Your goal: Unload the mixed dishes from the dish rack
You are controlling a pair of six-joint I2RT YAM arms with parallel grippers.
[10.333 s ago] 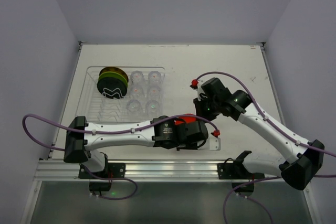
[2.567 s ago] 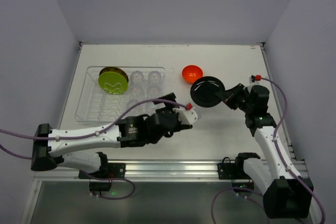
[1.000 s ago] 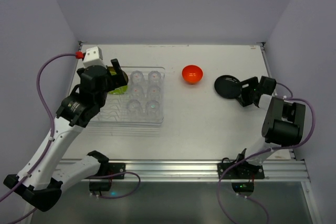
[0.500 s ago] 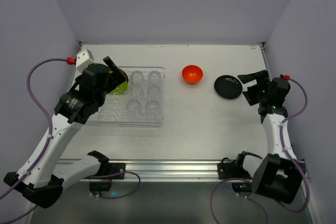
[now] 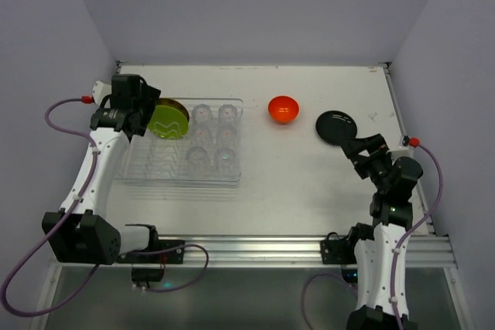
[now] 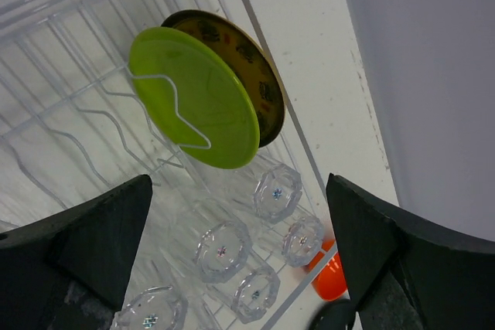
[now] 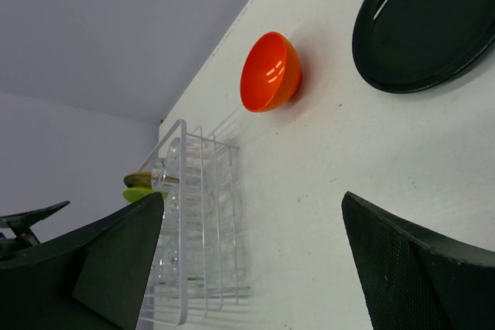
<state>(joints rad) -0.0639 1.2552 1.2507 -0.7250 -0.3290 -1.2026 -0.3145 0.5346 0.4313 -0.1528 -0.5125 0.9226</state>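
The clear dish rack (image 5: 178, 178) sits at the left of the table. A lime-green plate (image 5: 168, 120) stands upright in it, with a dark-rimmed patterned plate (image 6: 252, 65) right behind. Several clear glasses (image 5: 215, 135) fill its right half. My left gripper (image 5: 148, 117) hovers open just left of the green plate (image 6: 197, 102), with nothing between its jaws. The orange bowl (image 5: 284, 109) and the black plate (image 5: 336, 127) lie on the bare table. My right gripper (image 5: 362, 145) is open and empty, a short way nearer than the black plate (image 7: 429, 21).
Grey walls close in the table on three sides. The table's right edge rail (image 5: 407, 133) runs near the right arm. Bare tabletop (image 5: 302, 183) stretches between the rack and the right arm. The orange bowl (image 7: 267, 71) shows beside the rack (image 7: 186, 214) in the right wrist view.
The right gripper has opened and let go of the black plate, then drawn back toward the near right. The left arm has swung to the rack's far-left corner, beside the green plate.
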